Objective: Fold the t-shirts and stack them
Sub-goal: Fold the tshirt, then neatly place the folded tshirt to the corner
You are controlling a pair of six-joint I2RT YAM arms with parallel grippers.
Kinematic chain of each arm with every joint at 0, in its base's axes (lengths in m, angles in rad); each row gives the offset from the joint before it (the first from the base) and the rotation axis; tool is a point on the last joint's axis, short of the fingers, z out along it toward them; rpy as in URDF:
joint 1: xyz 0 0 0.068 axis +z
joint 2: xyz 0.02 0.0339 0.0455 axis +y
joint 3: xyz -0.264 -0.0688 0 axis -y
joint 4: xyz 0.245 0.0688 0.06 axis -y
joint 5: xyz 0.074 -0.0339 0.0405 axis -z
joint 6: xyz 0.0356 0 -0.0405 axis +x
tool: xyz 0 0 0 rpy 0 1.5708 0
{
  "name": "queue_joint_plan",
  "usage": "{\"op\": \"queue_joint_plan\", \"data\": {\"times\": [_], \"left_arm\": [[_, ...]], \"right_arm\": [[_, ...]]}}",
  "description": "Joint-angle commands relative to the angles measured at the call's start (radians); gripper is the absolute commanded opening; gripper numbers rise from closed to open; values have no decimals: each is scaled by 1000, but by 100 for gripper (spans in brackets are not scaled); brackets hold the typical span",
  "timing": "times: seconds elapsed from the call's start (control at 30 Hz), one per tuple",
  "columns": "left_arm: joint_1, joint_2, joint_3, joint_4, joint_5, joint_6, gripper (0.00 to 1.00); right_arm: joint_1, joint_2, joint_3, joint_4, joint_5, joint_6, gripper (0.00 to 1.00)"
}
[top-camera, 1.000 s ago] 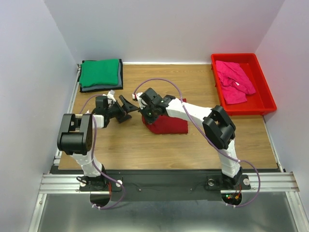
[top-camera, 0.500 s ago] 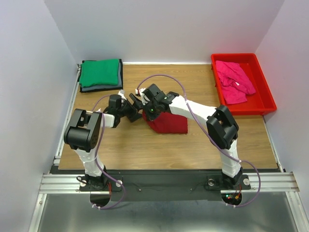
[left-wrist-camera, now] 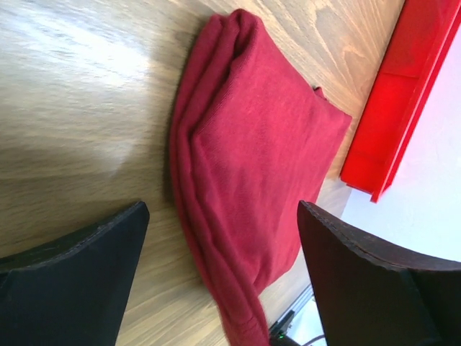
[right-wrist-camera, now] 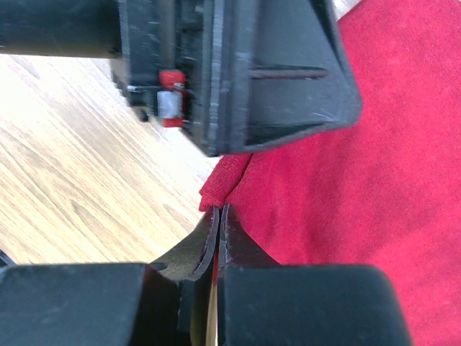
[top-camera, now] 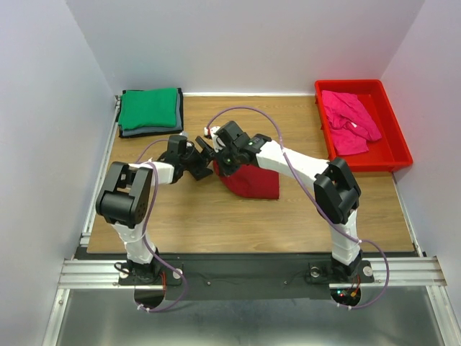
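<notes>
Now right gripper (right-wrist-camera: 218, 210) closed at maroon tee (top-camera: 253, 183) corner; left gripper (left-wrist-camera: 223, 207) spread.

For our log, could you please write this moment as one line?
left gripper: open, facing maroon t-shirt | right gripper: shut on its corner | pink t-shirt: crumpled in red tray

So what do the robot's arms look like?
The left arm and right arm are white tubes with chunky black joints. A thin purple cable loops along each. The fingers are flat black wedges.
</notes>
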Motion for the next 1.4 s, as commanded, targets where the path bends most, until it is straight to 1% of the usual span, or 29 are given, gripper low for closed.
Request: {"op": "queue_joint_plan", "data": {"times": [0.0, 0.03, 0.07, 0.17, 0.47, 0.6, 0.77, 0.97, 1.0, 1.07, 1.1, 1.13, 1.17, 1.2, 1.23, 1.27, 1.3, 1.33, 1.37], "left_arm": [[-20, 33, 40, -5, -38, -36, 91], [-23, 33, 37, 1, -46, -39, 90], [-26, 35, 32, 2, -48, -44, 84], [-37, 42, 29, 17, -48, -52, 78], [-37, 98, 69, 63, -84, -67, 73], [-40, 122, 81, 101, -88, -81, 67], [-42, 153, 109, 124, -101, -93, 65], [-48, 185, 147, 144, -107, -95, 53], [-49, 185, 149, 146, -109, -95, 45], [-49, 185, 158, 144, -115, -75, 36], [-49, 184, 166, 126, -118, -63, 22], [-49, 178, 181, 94, -141, -38, 17], [-49, 174, 223, 57, -158, 32, 12], [-49, 173, 251, -19, -172, 80, 8], [-49, 171, 280, -64, -216, 126, 5], [-46, 171, 338, -104, -238, 219, 3], [-42, 173, 363, -154, -250, 261, 1], [-39, 179, 388, -172, -264, 310, 0], [-39, 185, 452, -205, -287, 368, 0]], "right_arm": [[-3, -51, 51, 21, 11, 15, 1], [-3, -51, 54, 23, 15, 18, 0], [-1, -48, 57, 24, 16, 24, 0], [-3, -34, 78, 26, 8, 38, 1], [-1, -22, 92, 26, -37, 55, 0], [-3, -24, 75, 27, -46, 55, 1], [-1, -18, 66, 32, -63, 63, 1], [-3, -7, 75, 37, -70, 67, 1], [-3, -2, 77, 37, -67, 67, 0], [-3, 1, 82, 35, -61, 67, 2], [-3, 2, 83, 35, -60, 66, 6], [-1, 2, 80, 35, -54, 67, 13], [-3, -5, 77, 34, -37, 66, 23], [-4, -11, 63, 35, -29, 60, 48], [-7, -24, 53, 34, -20, 54, 60], [-18, -56, 40, 34, -5, 46, 71], [-27, -71, 25, 34, 2, 43, 90], [-39, -86, -1, 34, 3, 38, 98], [-68, -105, -16, 35, 6, 34, 100]]}}
